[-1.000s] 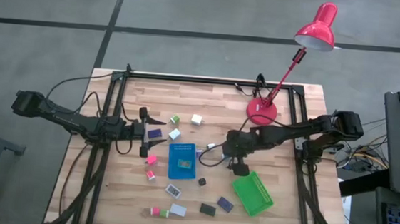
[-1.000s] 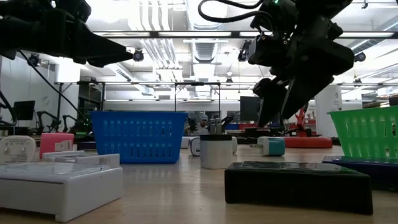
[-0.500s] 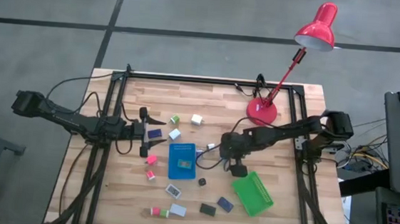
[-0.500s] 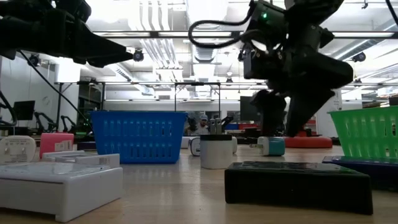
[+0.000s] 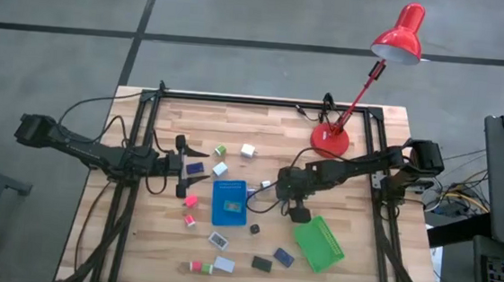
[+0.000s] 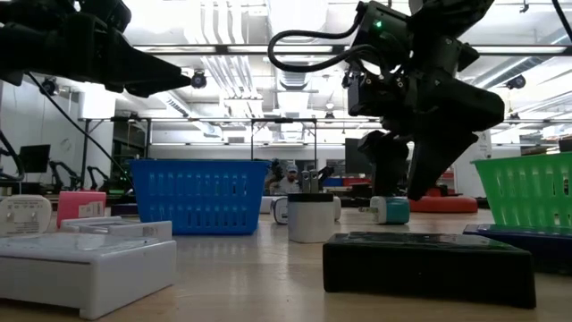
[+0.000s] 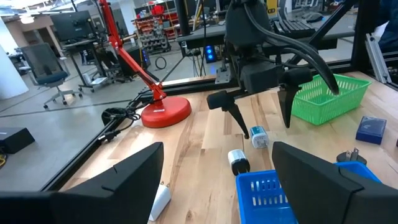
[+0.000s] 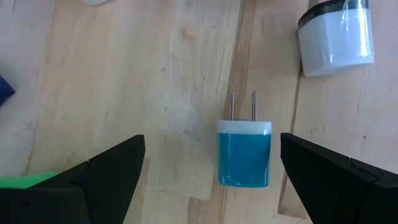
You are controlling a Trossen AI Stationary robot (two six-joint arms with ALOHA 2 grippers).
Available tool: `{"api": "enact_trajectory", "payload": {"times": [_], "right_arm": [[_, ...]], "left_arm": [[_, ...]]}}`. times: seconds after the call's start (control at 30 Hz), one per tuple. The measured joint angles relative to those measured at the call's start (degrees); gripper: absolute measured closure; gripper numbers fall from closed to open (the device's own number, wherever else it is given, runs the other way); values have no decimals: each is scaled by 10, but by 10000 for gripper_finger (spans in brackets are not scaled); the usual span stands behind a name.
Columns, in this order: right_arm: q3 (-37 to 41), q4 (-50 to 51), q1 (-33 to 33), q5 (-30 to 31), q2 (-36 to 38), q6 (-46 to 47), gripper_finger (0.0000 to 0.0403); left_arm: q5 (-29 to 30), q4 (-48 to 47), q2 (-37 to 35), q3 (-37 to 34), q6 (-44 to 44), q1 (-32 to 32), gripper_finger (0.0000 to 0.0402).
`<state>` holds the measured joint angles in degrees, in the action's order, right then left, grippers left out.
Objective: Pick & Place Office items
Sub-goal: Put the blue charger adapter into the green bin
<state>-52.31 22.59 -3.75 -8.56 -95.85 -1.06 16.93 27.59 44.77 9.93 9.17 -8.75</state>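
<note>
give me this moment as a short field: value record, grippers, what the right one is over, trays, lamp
right gripper: open, hovering above the blue plug adapter, one finger on each side, not touching it
blue plug adapter: lying flat on the table, prongs toward a white and black item close by
left gripper: open, nothing between the fingers, waiting at the table's left side
blue tray: mid-table, just left of the right gripper
green tray: toward the table's near right side
red lamp: base at the far right
</note>
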Motion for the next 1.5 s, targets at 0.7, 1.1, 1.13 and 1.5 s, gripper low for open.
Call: {"api": "enact_trajectory", "payload": {"times": [0.7, 1.1, 1.13, 1.5], "right_arm": [[2, -9, 0, 43, -3, 7, 57], [2, -8, 0, 50, -45, 7, 170], [2, -8, -1, 51, -47, 7, 183], [3, -10, -1, 64, -35, 9, 277]], "left_arm": [[0, 0, 0, 0, -2, 0, 97], [0, 0, 0, 0, -2, 0, 97], [0, 0, 0, 0, -2, 0, 97], [0, -2, 0, 0, -2, 0, 97]]}}
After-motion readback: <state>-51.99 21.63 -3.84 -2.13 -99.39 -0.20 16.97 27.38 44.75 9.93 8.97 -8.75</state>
